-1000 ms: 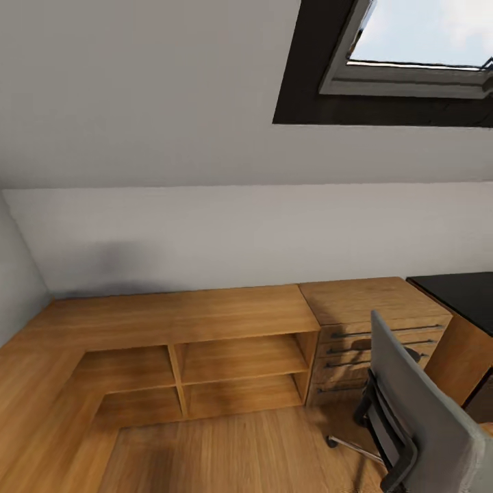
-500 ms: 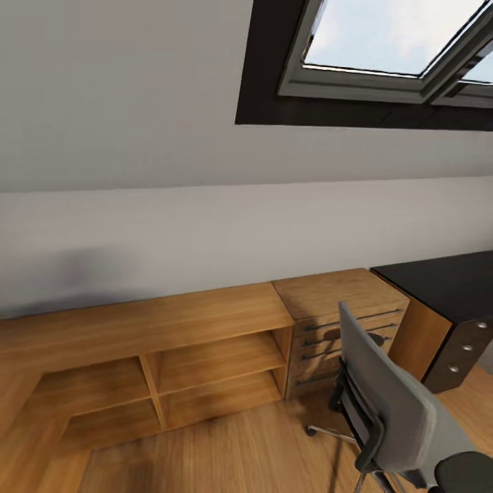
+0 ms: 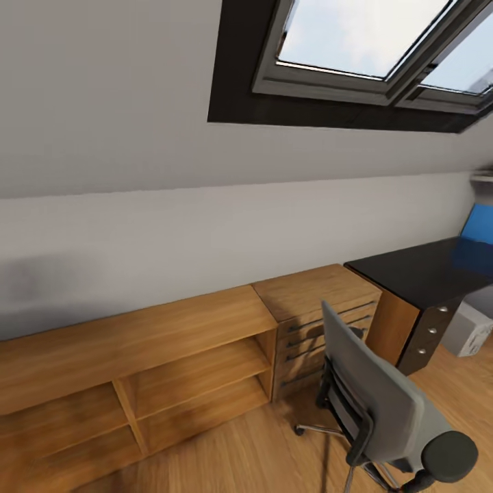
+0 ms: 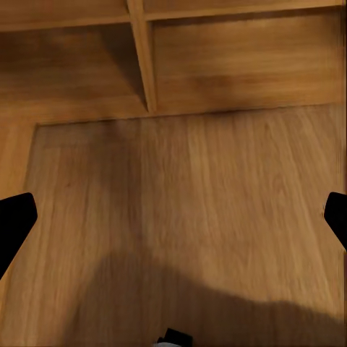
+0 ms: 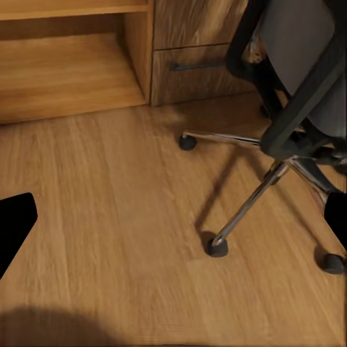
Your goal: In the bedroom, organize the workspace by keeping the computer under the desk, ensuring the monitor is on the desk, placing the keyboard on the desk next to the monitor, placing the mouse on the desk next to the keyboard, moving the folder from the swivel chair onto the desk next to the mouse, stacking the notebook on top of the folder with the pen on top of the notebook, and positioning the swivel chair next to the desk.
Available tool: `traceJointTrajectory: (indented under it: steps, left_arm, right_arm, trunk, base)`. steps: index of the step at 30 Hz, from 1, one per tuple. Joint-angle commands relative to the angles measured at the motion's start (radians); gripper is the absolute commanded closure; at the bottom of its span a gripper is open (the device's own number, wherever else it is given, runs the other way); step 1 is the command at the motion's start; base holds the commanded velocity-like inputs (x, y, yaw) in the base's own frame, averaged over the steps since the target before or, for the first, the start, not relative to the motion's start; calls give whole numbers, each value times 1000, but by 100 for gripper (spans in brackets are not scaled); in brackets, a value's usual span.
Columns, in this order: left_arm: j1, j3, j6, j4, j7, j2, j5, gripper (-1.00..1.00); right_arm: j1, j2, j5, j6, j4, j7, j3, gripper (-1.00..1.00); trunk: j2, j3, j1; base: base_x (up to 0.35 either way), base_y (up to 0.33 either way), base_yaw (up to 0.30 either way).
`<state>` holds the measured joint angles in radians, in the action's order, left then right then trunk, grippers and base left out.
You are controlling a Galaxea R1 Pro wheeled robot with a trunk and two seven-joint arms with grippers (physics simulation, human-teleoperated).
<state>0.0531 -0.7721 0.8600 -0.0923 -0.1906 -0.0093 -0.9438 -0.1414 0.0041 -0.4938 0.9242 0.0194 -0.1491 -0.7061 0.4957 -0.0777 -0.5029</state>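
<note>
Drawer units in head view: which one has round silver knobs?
The dark drawer unit under the black desk, right of the chair. The light wood drawer chest beside it has dark bar handles instead.

Everything around me is looking warm honey-brown right now: the floor (image 3: 274, 452) is showing light oak planks with fine grain, and the low shelf unit (image 3: 137, 370) and drawer chest (image 3: 318, 301) are matching it, the chest carrying dark handles. The swivel chair (image 3: 373, 400) is showing a pale grey back, black armrests and a shiny chrome base (image 5: 246, 206) on black casters. The desk (image 3: 418, 270) is gleaming glossy black on top, with a dark drawer unit wearing 3 silver knobs. The computer (image 3: 469, 329) is looking light grey-white. A bright blue panel (image 3: 479, 222) is sitting behind the desk. My left gripper (image 4: 173, 217) and right gripper (image 5: 173, 217) are showing plain black fingertips. The wall is off-white, the skylight frame black and grey.
</note>
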Motion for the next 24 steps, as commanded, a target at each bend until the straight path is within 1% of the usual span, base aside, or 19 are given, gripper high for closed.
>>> traceJointTrajectory:
  steps: [1,24]
  left_arm:
    - [1,-9,2,0,-10,0,0,-100]
    - [1,-8,2,0,-10,0,0,-100]
  right_arm:
    - [-1,1,0,2,2,-7,-8,-100]
    - [-1,1,0,2,2,-7,-9,-100]
  trunk:
    - [2,-2,0]
    - [2,-2,0]
  base:
    - [10,10,-293]
    - [1,1,-296]
